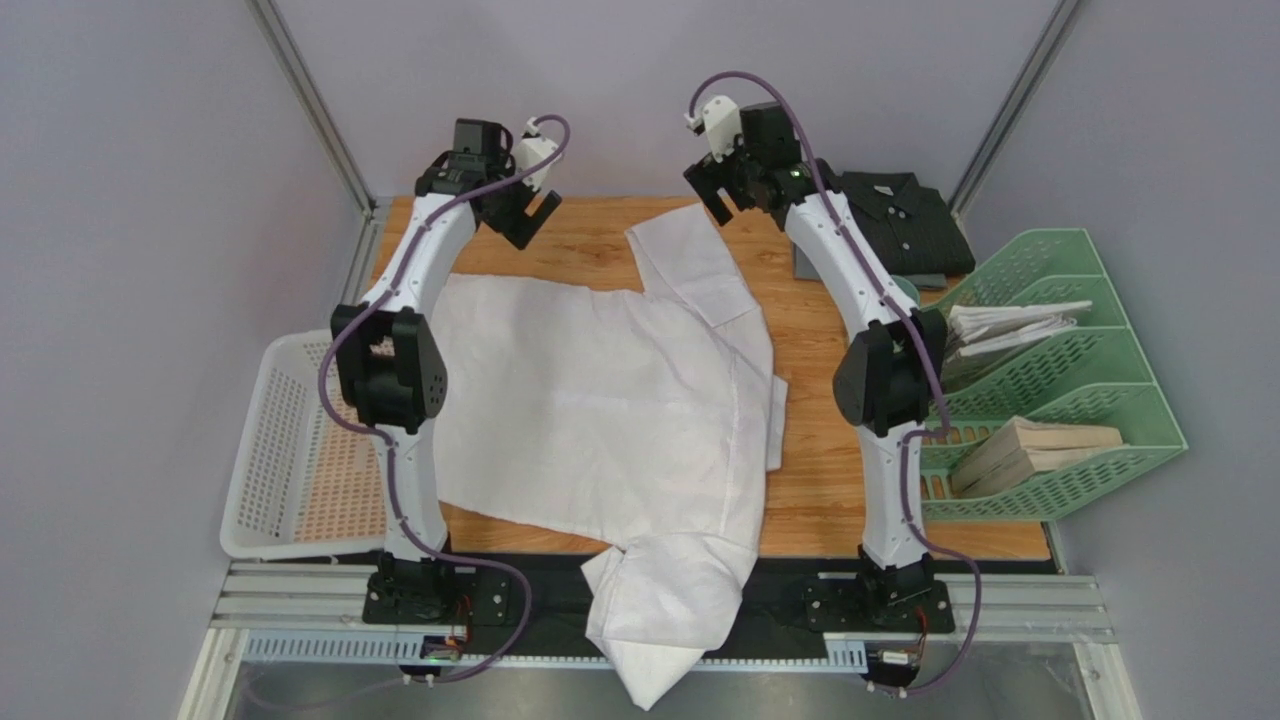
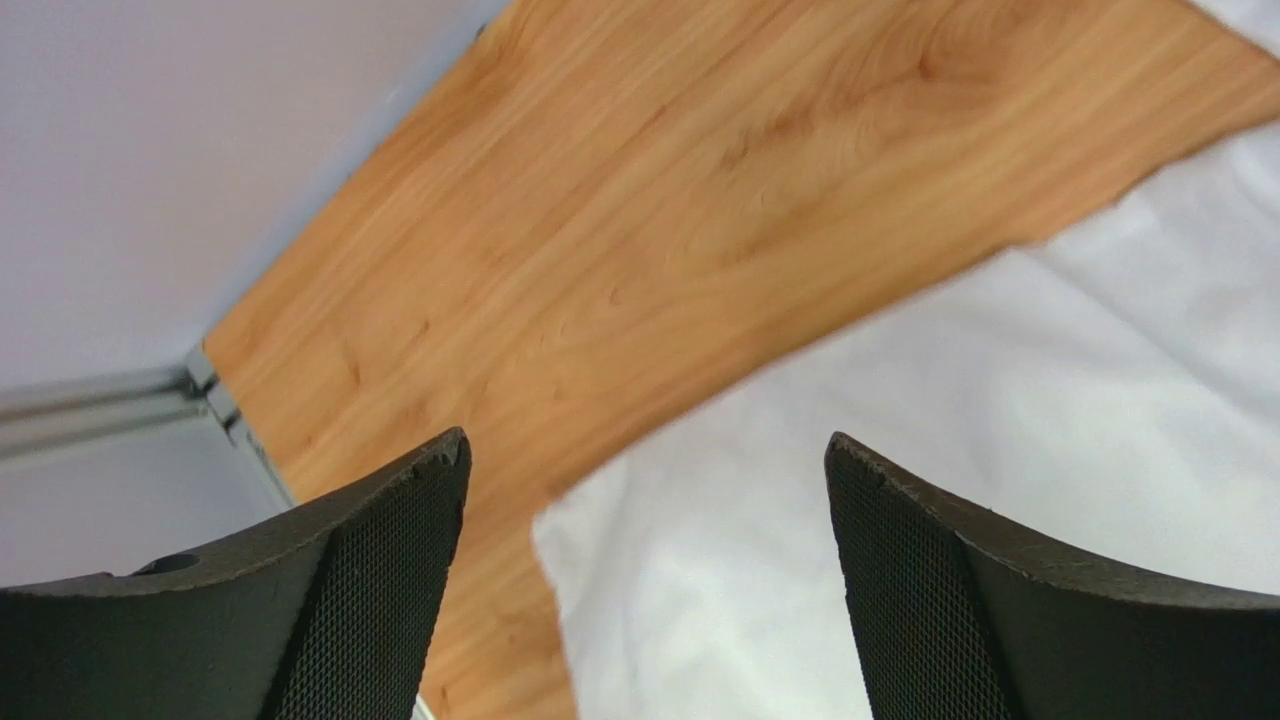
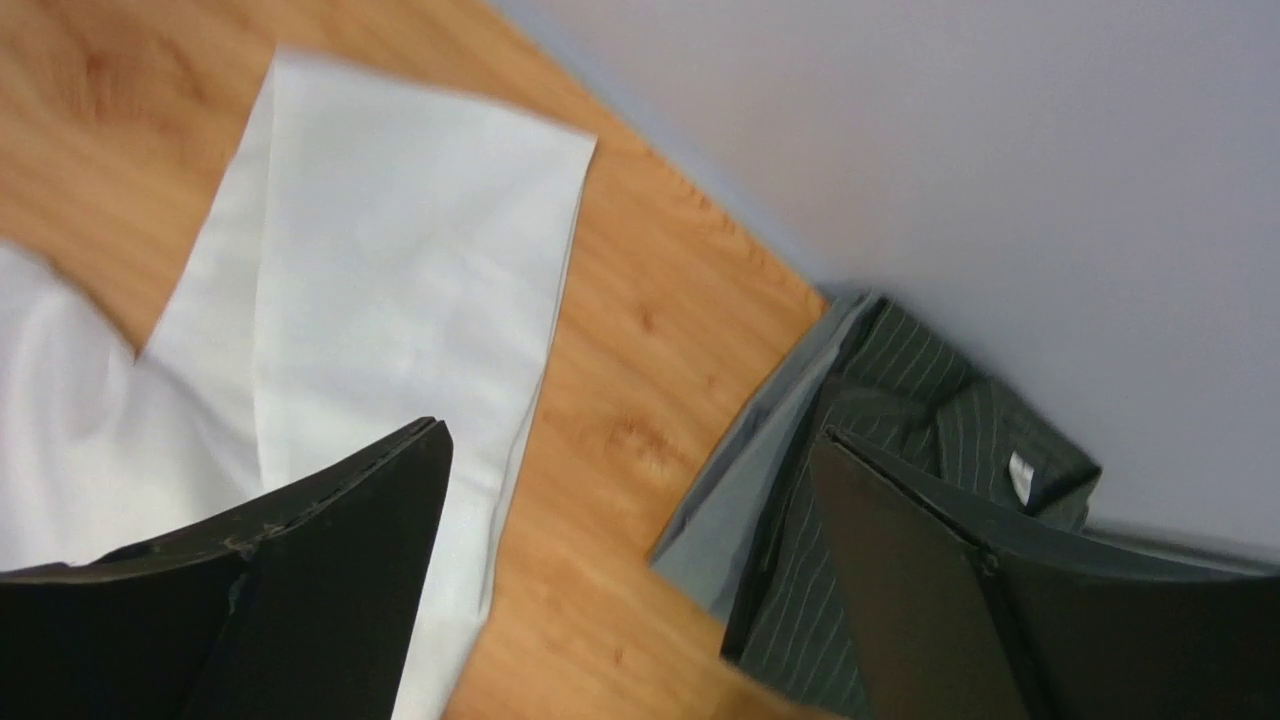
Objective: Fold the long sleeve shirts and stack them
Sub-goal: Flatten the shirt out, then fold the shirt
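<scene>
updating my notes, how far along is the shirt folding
Done: the dark striped shirt lies folded in the far right corner. In hand: nothing; the left gripper and right gripper are both open, raised at the far side. Left: the white shirt lies spread out, one end hanging off the table, so it needs folding and stacking.

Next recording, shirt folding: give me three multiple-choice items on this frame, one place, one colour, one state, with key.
1. The dark striped shirt lies on the table at its: A near left corner; B far right corner; C centre.
2. The paper rack is: A green; B white; C grey.
3. The left gripper and right gripper are: A both shut on cloth; B one open, one shut; C both open, empty.
Key: 1 B, it sits folded by the far wall; 2 A, its mesh walls are green; 3 C, each wrist view shows the jaws wide apart, nothing between.
</scene>
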Tool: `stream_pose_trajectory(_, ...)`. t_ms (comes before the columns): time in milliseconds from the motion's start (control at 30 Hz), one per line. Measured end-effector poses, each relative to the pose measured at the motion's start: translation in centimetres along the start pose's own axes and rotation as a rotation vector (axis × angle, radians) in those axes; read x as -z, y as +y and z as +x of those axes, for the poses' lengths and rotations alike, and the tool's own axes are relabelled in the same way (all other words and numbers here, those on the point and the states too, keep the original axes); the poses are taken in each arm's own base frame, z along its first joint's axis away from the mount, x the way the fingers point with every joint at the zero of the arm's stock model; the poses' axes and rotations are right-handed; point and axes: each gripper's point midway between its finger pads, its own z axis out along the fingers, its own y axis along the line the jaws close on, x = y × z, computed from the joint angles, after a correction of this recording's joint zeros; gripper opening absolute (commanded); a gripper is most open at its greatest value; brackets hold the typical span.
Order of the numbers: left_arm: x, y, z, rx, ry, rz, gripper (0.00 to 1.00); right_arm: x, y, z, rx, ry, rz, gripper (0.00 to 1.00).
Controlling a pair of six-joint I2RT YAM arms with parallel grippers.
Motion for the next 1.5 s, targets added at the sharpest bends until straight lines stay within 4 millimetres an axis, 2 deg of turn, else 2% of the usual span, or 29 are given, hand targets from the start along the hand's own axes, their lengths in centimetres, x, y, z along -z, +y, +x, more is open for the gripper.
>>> stream_pose_trajectory(67, 2.5, 0.2, 1.1, 0.030, 0.015, 0.003, 0.92, 2.1, 0.9, 2.0, 0.017, 0.073, -0.032, 0.93)
stream_pose_trajectory(167, 7.6, -0.8, 2.2, 0.064, 0.021, 0.036, 0.92, 6.4, 1.9, 5.3, 0.002, 0.174, -0.111, 0.77)
stream_pose_trajectory(200, 9.4, -1.6, 2.2, 0.072, 0.011, 0.057, 0.92, 8.6, 2.9, 6.3, -0.026, 0.200, -0.167, 0.66)
stream_pose_trajectory(267, 12.8, -3.7, 1.8, 0.074, -0.026, 0.108, 0.92, 11.9, 4.4, 7.7, -0.081, 0.231, -0.243, 0.55)
stream_pose_trajectory(300, 14.2, -4.7, 1.9, 0.074, -0.043, 0.129, 0.92, 13.6, 5.8, 8.6, -0.114, 0.251, -0.295, 0.45)
stream_pose_trajectory(367, 16.4, -7.0, 2.5, 0.076, -0.059, 0.186, 0.92, 15.9, 8.8, 10.4, -0.148, 0.290, -0.381, 0.37)
stream_pose_trajectory(433, 17.8, -9.2, 3.7, 0.086, -0.053, 0.241, 0.92, 17.6, 12.7, 13.5, -0.169, 0.376, -0.471, 0.26)
stream_pose_trajectory(533, 18.1, -11.4, 5.8, 0.112, -0.007, 0.311, 0.92, 18.2, 17.2, 18.7, -0.178, 0.531, -0.559, 0.15)
stream_pose_trajectory(633, 17.7, -13.1, 7.7, 0.138, 0.047, 0.371, 0.91, 18.5, 19.1, 24.1, -0.192, 0.697, -0.573, 0.08)
stream_pose_trajectory(700, 17.6, -14.1, 8.8, 0.152, 0.080, 0.405, 0.91, 18.6, 19.4, 26.0, -0.199, 0.756, -0.561, 0.05)
stream_pose_trajectory(767, 17.6, -14.8, 9.5, 0.161, 0.100, 0.427, 0.91, 18.6, 19.3, 26.8, -0.208, 0.777, -0.548, 0.04)
stream_pose_trajectory(900, 17.4, -15.6, 10.6, 0.173, 0.127, 0.452, 0.91, 18.6, 19.1, 27.1, -0.232, 0.765, -0.523, 0.02)
stream_pose_trajectory(1167, 17.2, -15.9, 10.8, 0.179, 0.134, 0.463, 0.91, 19.2, 19.4, 28.0, -0.260, 0.775, -0.517, 0.02)
stream_pose_trajectory(1500, 16.9, -15.9, 10.9, 0.181, 0.140, 0.466, 0.91, 18.3, 21.1, 26.8, -0.282, 0.749, -0.566, 0.03)
